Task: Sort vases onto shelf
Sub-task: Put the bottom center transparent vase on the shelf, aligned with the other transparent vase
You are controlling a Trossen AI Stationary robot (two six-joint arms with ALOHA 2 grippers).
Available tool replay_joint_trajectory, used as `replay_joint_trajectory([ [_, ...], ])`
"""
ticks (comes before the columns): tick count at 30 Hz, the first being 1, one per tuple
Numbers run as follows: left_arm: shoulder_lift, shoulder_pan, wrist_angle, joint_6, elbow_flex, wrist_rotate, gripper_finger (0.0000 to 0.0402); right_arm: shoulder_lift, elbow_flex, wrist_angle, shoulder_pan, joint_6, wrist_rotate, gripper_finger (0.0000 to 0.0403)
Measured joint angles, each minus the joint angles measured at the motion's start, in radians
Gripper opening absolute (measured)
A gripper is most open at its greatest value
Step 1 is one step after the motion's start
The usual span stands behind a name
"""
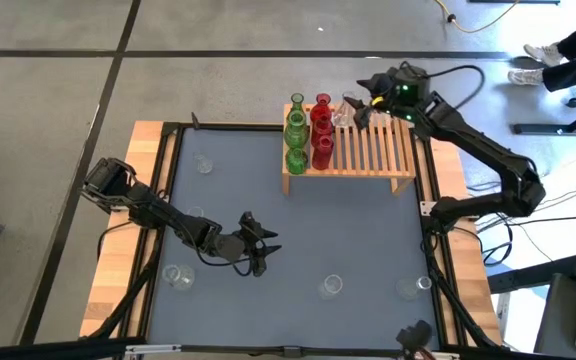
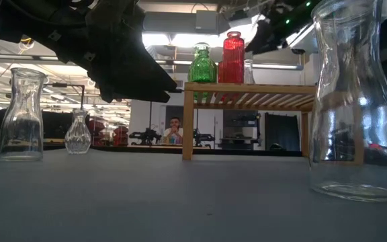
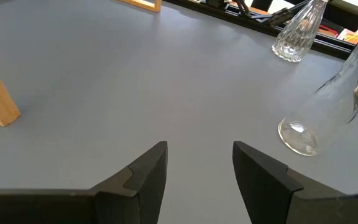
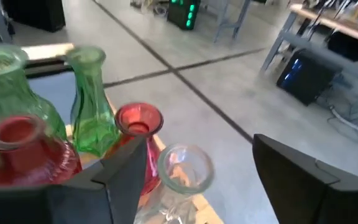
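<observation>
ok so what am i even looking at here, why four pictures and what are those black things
The black things are two robot arms at a table, each ending in a two-finger gripper. One picture looks down from above, one looks level across the tabletop, and two come from cameras on the arms' wrists.

A wooden slatted shelf stands at the table's far edge with green vases and red vases in rows on it. The right gripper is at the shelf, its fingers apart around a clear vase beside the red ones. The left gripper is open and empty, low over the grey table. More clear vases stand scattered on the table, waiting.
</observation>
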State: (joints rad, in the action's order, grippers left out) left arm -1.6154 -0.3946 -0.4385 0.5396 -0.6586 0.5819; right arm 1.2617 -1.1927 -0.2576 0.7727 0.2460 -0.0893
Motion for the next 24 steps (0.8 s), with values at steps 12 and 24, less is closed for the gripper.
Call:
replay_joint_trajectory([
  [12,0.0,0.0,0.0,0.0,0.0,0.0,0.0176,-0.263,0.0,-0.227,-0.001,-0.062,-0.079,0.0277],
  [24,0.0,0.0,0.0,0.0,0.0,0.0,0.0176,-0.458,0.0,-0.469,-0.001,-0.136,-0.211,0.0278],
])
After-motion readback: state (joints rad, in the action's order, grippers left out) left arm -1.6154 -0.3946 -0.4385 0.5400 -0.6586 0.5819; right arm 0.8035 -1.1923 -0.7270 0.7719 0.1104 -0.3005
